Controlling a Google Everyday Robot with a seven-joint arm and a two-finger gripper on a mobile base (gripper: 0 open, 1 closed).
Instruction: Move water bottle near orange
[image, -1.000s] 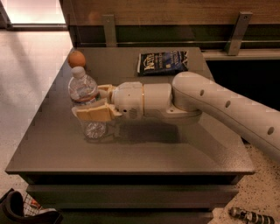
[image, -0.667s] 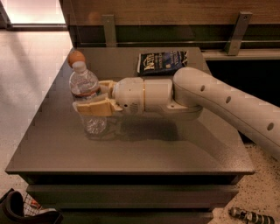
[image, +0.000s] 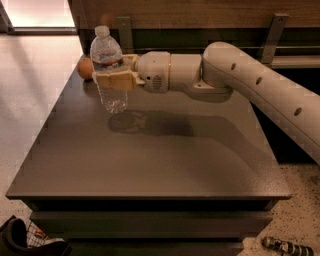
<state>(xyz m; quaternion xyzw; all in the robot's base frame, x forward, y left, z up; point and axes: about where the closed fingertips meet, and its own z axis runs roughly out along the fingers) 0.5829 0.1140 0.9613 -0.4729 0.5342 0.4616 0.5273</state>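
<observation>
The pincer (image: 110, 71), at the end of the white arm (image: 260, 85) that reaches in from the right, is closed about the middle of the water bottle (image: 106, 50). One tan finger (image: 116, 80) crosses the bottle's front over the label band, and the other shows behind it. Nearest the camera, well below and to the right of the pincer, a dark striped bottle-like object (image: 287, 246) lies on the speckled floor (image: 300, 210). Well below and to the pincer's left, at the lower corner, is a dark item (image: 14, 239) whose kind cannot be told. Between these and the pincer stretches the dark grey table (image: 150, 170), with stepped ledges under its near edge. Just below the pincer and slightly to its right, a shadow (image: 150, 122) of bottle and arm lies on the tabletop. The bottle stands upright in the grip, its white cap above the pincer and its clear ribbed lower body hanging beneath; its base appears lifted clear of the tabletop. The orange (image: 85, 68) sits on the table just beyond and to the left of the pincer, partly hidden by the bottle and close beside it; whether the two touch cannot be told. Farthest, behind the pincer, a wooden panel (image: 200, 12) runs across the view, with one metal bracket (image: 125, 32) just behind the pincer and another well to its right.
</observation>
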